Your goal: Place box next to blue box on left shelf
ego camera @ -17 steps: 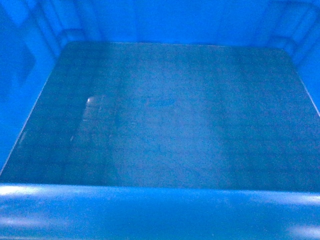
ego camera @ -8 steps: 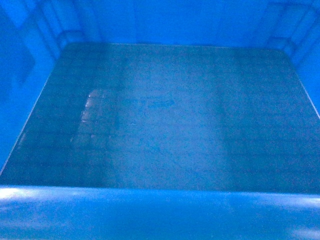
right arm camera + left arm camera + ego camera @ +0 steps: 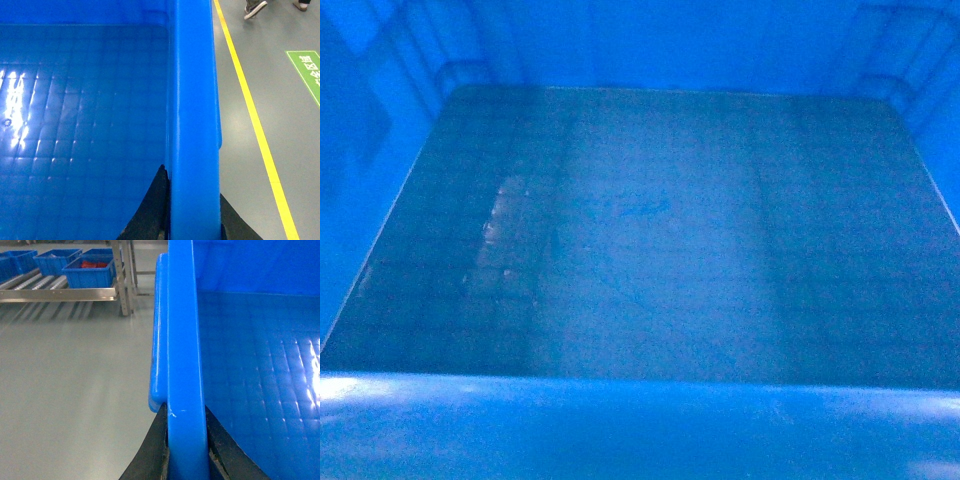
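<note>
On the grey floor (image 3: 280,60), at about 2 o'clock in the right wrist view, lies a green sign (image 3: 307,72) with white Chinese characters, cut off by the frame edge and too partial to read. The floor of the box (image 3: 640,210) bears a faint moulded mark near its centre, illegible. Nothing else carries readable text.

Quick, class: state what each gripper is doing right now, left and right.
Left gripper: shut on the blue crate, jaws astride its side wall.
Right gripper: shut on the crate's opposite wall.
</note>
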### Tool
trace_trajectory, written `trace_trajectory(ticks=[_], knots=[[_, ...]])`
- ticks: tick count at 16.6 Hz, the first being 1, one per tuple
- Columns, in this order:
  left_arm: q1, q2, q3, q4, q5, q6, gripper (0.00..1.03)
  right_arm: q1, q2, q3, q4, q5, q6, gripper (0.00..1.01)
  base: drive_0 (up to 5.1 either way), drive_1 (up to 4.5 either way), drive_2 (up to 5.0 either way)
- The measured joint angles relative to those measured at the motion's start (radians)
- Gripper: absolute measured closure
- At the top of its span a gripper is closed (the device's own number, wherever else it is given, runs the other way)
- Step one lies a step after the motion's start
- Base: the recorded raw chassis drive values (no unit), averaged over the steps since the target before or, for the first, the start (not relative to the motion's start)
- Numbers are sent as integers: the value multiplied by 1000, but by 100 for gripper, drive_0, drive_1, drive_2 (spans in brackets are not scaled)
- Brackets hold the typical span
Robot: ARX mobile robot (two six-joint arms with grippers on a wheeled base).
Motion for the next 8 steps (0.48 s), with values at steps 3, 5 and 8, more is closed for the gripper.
trace_trajectory(ticks=[3, 5, 8], knots=[[0, 0, 0, 1, 0, 1, 95, 0, 0, 0, 1, -1, 0, 92, -4, 424, -433], [0, 0, 0, 1, 0, 1, 95, 0, 0, 0, 1, 0, 0, 92, -4, 424, -431], [0, 0, 0, 2, 0, 1, 95, 0, 0, 0, 4, -1, 0, 92, -2, 425, -429]])
